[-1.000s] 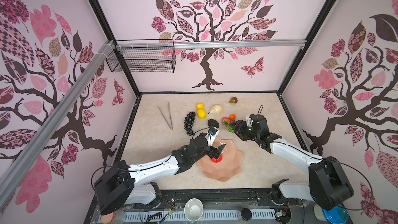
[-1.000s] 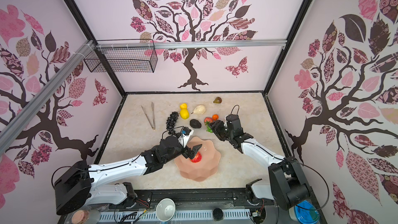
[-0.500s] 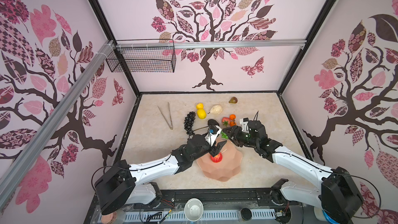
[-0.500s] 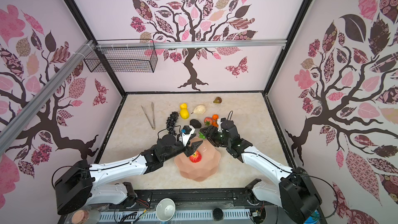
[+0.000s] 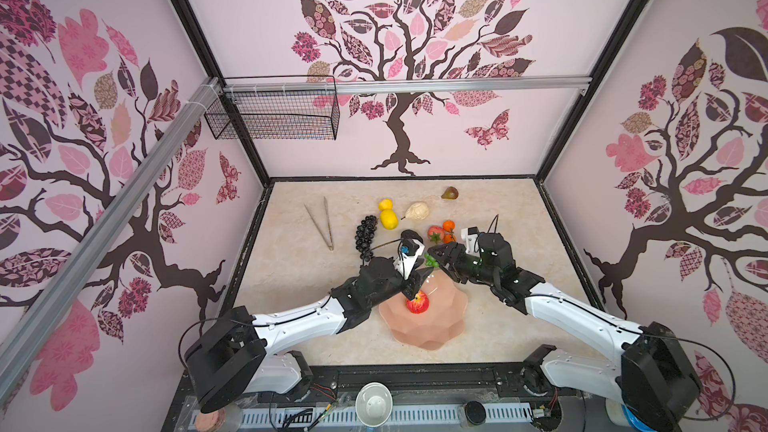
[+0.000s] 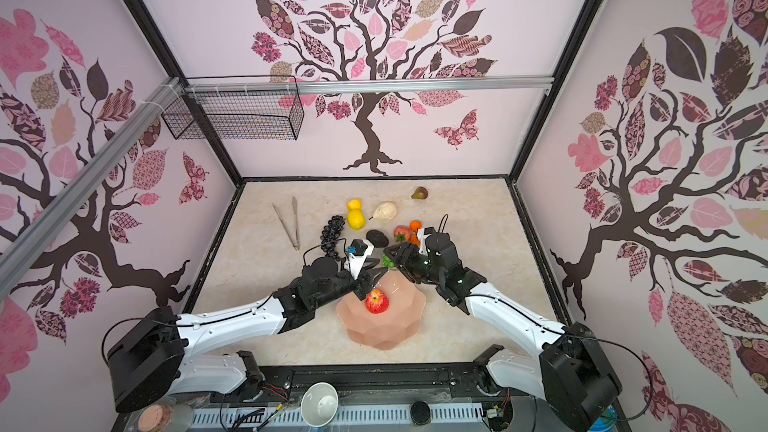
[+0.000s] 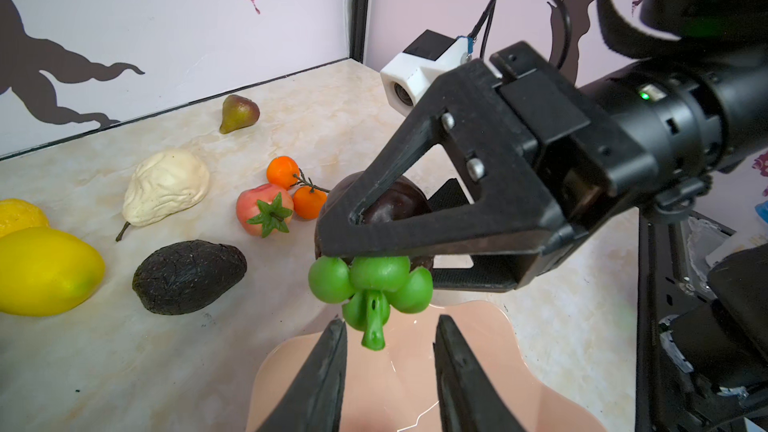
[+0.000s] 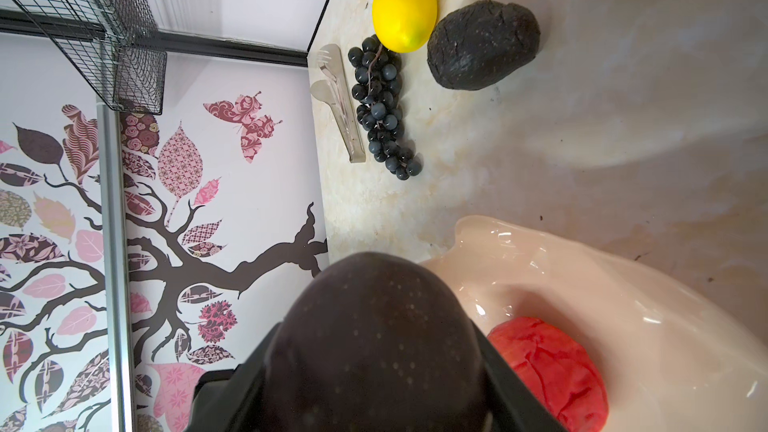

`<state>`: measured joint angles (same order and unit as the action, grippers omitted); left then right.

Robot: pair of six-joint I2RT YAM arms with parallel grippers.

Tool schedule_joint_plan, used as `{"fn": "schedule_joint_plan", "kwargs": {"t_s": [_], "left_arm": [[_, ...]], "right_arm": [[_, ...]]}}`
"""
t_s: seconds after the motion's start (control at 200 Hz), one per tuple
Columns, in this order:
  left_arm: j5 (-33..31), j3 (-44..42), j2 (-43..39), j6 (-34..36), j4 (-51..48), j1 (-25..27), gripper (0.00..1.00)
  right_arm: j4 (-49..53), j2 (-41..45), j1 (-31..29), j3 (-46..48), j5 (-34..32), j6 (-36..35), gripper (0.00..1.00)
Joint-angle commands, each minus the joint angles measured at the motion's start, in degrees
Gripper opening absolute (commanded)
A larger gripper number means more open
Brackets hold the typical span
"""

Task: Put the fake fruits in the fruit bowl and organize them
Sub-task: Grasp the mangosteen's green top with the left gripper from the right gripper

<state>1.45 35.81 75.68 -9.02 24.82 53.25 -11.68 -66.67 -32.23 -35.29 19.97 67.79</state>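
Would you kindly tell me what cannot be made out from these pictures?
Mangosteen: in both top views the right hand covers its body; only the green calyx shows.
Right hand's fingertips: right wrist view, hidden behind the mangosteen.
Red apple: right wrist view, cut by the bottom edge.
Left hand's fingers: left wrist view, bases cut by the bottom edge.
Avocado: in a top view, partly behind the left wrist camera.
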Motion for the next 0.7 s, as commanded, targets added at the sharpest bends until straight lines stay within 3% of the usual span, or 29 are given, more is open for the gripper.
{"fn": "schedule_joint_plan", "kwargs": {"t_s": [0.0,0.695], "left_arm": [[1.05,-1.19,0.84,-0.30,1.51,-0.25,0.36],[1.64,-1.54,0.59,-0.71,1.52,-0.61,0.11]], "right_arm": [[-0.71,1.85,-0.93,-0.09,0.17,0.33,0.58],[-1.15,1.87,-1.96,0.31,-0.37,0.68,0.58]]}}
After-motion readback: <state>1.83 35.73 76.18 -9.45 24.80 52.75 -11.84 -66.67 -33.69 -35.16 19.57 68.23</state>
